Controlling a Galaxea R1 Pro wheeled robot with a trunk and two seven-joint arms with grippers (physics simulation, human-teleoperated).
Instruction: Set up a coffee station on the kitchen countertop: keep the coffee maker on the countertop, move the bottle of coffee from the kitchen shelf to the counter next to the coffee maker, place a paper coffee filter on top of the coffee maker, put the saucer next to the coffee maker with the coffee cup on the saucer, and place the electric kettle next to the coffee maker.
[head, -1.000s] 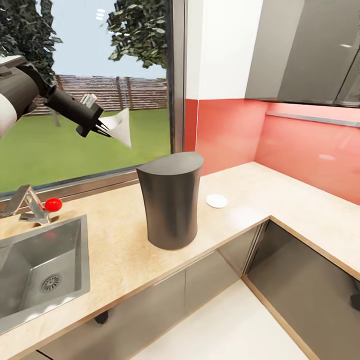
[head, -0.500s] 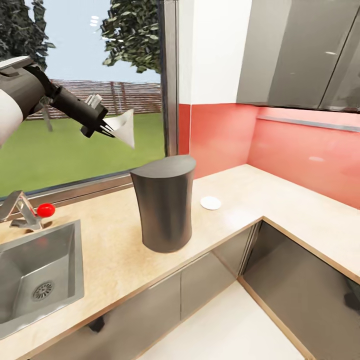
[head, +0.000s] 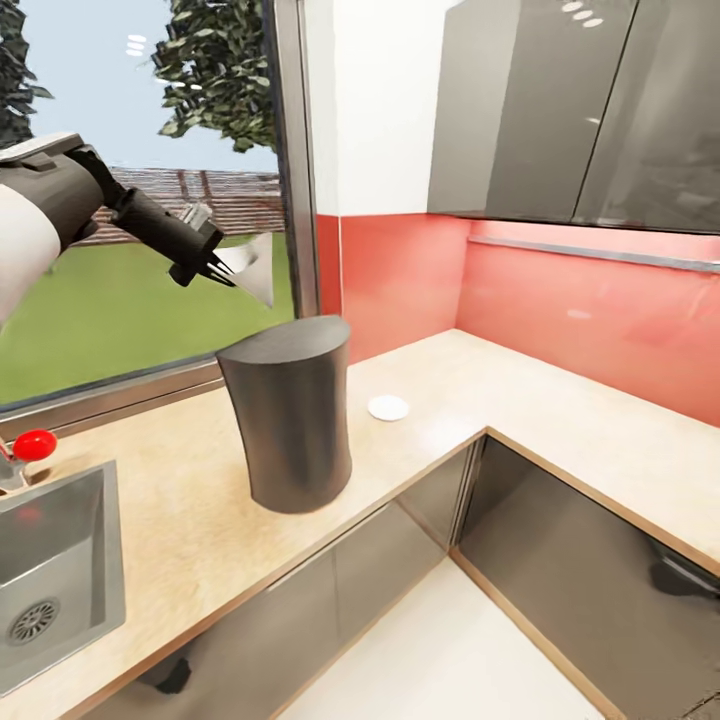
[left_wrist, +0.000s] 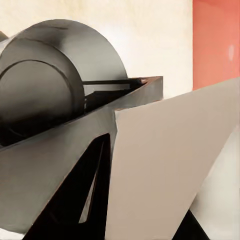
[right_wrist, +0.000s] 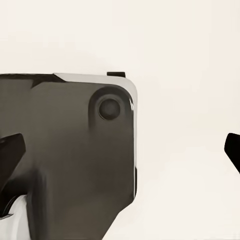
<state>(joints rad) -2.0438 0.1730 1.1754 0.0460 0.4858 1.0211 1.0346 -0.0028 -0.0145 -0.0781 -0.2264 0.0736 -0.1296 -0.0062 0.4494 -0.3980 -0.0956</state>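
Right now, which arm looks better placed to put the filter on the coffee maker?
The left. Its gripper already holds the filter in the air, above the coffee maker and a little to one side.

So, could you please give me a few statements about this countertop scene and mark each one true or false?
1. The left end effector holds the paper coffee filter. True.
2. The filter already rests on the coffee maker. False: it is held in the air above it.
3. The saucer lies on the countertop beside the coffee maker. True.
4. A coffee cup sits on the saucer. False: the saucer is bare.
5. The sink is next to the saucer. False: the coffee maker stands between them.
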